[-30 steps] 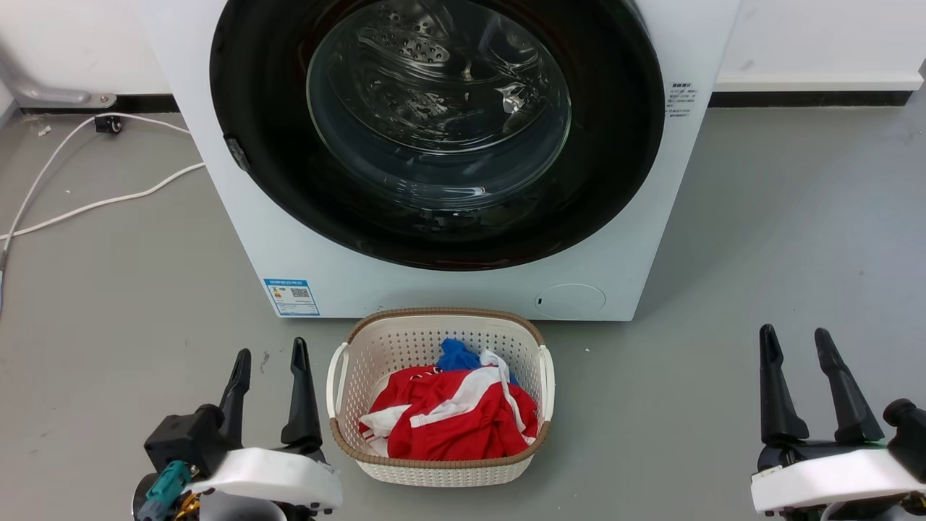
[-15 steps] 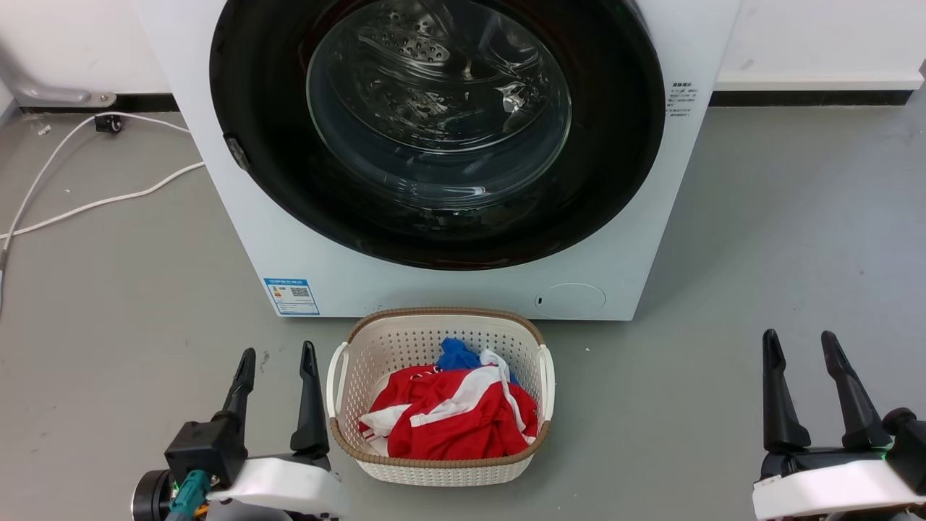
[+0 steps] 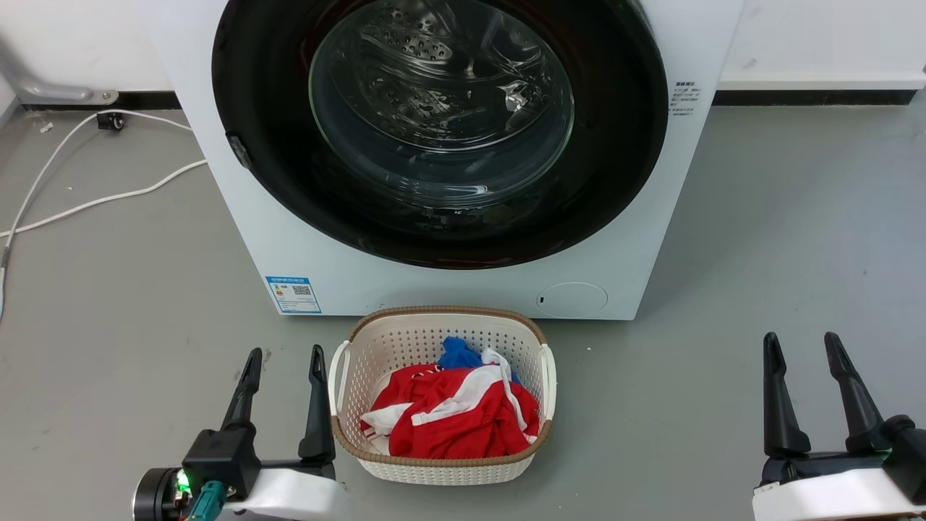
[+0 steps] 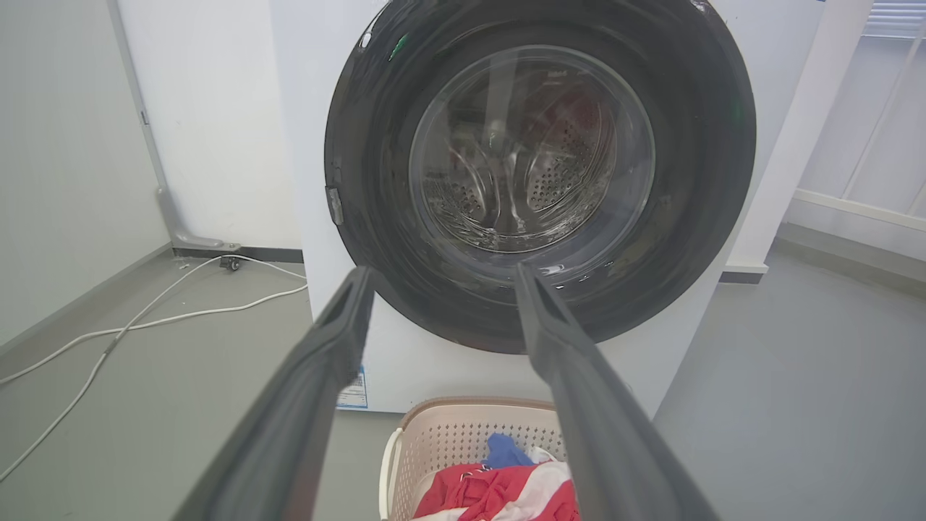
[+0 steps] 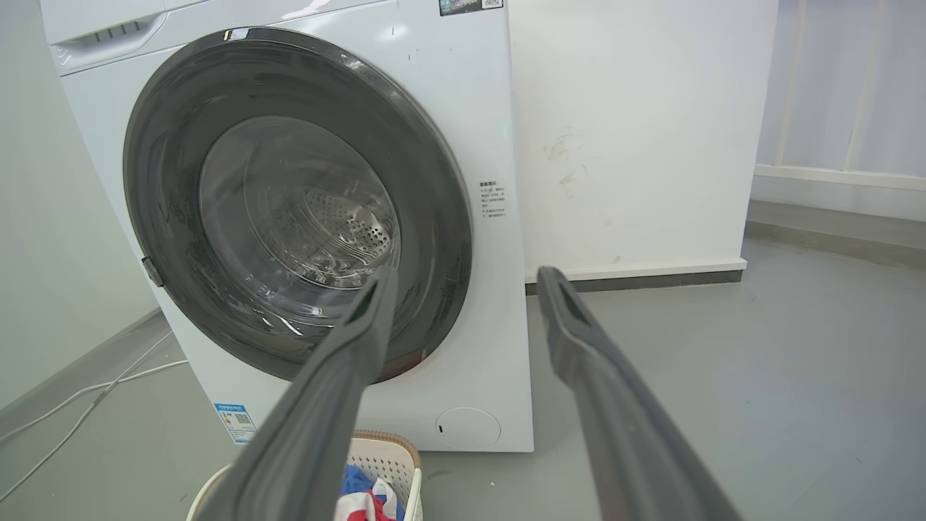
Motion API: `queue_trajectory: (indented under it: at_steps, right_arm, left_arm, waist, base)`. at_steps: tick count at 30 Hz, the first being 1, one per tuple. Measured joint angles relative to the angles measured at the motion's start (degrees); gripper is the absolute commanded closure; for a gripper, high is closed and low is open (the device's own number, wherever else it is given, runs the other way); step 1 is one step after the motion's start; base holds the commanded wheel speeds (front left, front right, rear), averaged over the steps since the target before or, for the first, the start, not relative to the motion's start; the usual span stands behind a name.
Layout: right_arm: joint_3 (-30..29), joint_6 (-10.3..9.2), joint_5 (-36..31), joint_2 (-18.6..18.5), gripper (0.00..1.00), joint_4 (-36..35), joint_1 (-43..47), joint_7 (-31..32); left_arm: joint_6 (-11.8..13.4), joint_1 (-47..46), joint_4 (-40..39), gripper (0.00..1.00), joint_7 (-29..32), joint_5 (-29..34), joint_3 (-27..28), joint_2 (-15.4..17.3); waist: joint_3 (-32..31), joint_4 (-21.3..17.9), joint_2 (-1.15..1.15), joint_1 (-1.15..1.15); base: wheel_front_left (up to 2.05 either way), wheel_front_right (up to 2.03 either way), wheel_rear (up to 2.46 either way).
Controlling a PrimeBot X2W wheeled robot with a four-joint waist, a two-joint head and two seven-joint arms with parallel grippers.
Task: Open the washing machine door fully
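The washing machine (image 3: 405, 286) is a white box straight ahead on the grey floor. Its door (image 3: 441, 108), a wide glossy black ring around a clear glass bowl, lies flat against the front, shut; the steel drum shows through the glass. A small latch tab sits on the door's left rim. My left gripper (image 3: 285, 353) is open low at the left, well short of the machine, with nothing between its fingers. My right gripper (image 3: 801, 339) is open at the lower right, also apart from the machine. The left wrist view has the door (image 4: 539, 159) beyond the open left gripper (image 4: 441, 275). The right wrist view has the door (image 5: 296, 210) to the left of the open right gripper (image 5: 466, 277).
A white laundry basket (image 3: 441, 329) with red, white and blue clothes stands on the floor just before the machine, right beside my left gripper. White cables (image 3: 108, 199) trail over the floor at the left. A white wall runs behind.
My left gripper has shifted a little to the right and sunk lower in the head view, its wrist turning. The right gripper has barely dropped. The door stays shut.
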Motion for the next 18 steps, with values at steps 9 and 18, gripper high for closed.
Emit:
queue_trajectory:
  at_steps: [9,18]
  right_arm:
    - [-0.10,0.01,-1.38,0.00,0.00,0.32,0.40,-1.02]
    - [0.01,0.07,-2.29,-0.01,0.00,0.96,0.93,-1.49]
  left_arm:
    - [-0.49,0.47,-0.16,0.00,-1.04,3.90,0.41,-0.56]
    - [-0.98,0.93,-0.05,0.00,-1.46,5.55,0.68,-0.78]
  waist:
    - [-0.05,-0.06,0.00,0.00]
    - [-0.10,0.14,0.00,0.00]
  base:
    - [0.00,0.00,0.00]
    - [0.00,0.00,0.00]
